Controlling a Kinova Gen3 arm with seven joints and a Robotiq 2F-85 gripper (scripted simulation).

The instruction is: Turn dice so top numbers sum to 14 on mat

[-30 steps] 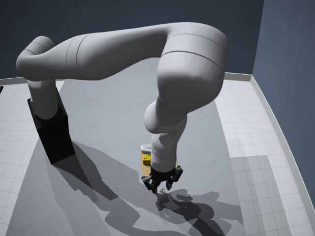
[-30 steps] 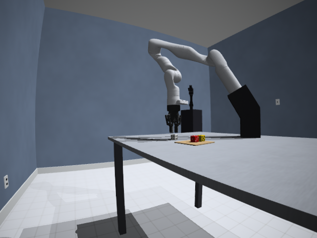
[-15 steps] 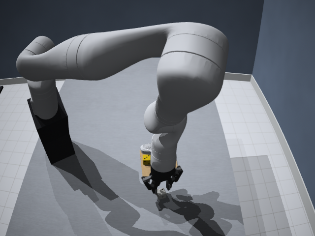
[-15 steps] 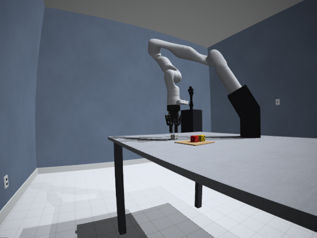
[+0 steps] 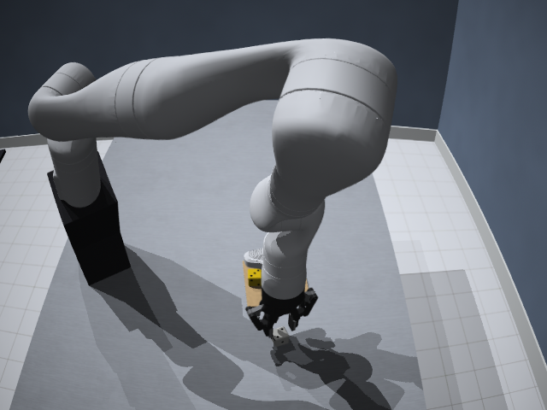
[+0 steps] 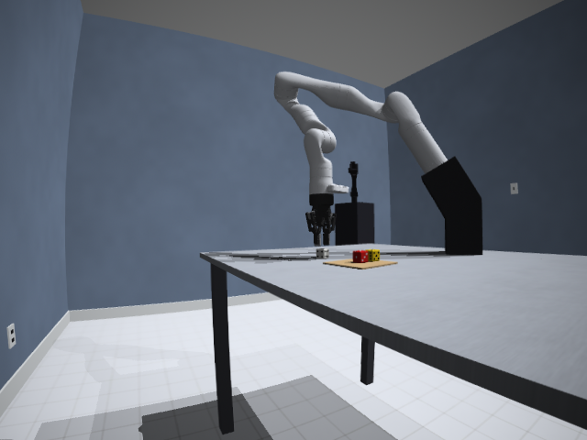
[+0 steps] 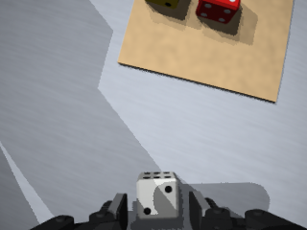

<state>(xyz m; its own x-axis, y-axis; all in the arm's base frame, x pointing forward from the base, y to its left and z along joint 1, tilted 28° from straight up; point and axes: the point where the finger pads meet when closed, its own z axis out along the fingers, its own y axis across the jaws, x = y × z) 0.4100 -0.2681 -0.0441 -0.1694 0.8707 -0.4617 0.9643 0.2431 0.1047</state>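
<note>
Jaws (image 5: 280,330) (image 6: 322,243) nearest in wrist view: partway open, nothing gripped, one finger each at 9 and 3 o'clock of the white die (image 5: 279,336) (image 6: 322,253) (image 7: 158,197), visible gap both sides. Fingertips sit just above it in exterior view. White die is flat on the table (image 5: 185,176) (image 6: 473,293) (image 7: 48,72), off the mat (image 5: 252,297) (image 6: 359,265) (image 7: 206,57). 2 on top, 6 on the side facing 12 o'clock in wrist view.

Mat lies flat, 1 o'clock from white die there. On it: red die (image 6: 359,256) (image 7: 219,11) and yellow die (image 5: 254,277) (image 6: 374,256) (image 7: 164,3), near each other, red at 3 o'clock of yellow in wrist view. Both cut off at that frame's top; can't read their top numbers there.

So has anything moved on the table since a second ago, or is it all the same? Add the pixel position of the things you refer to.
Nothing visibly changed. The arm (image 5: 326,141) (image 6: 326,92) hangs in the same pose, fingers (image 5: 282,331) (image 6: 322,244) open above the white die (image 5: 279,336) (image 6: 322,253) (image 7: 157,197), which sits off the mat (image 5: 253,299) (image 6: 362,266) (image 7: 201,57). The yellow die (image 5: 254,277) (image 6: 374,255) (image 7: 165,2) and red die (image 6: 359,257) (image 7: 219,10) stayed on it.
</note>
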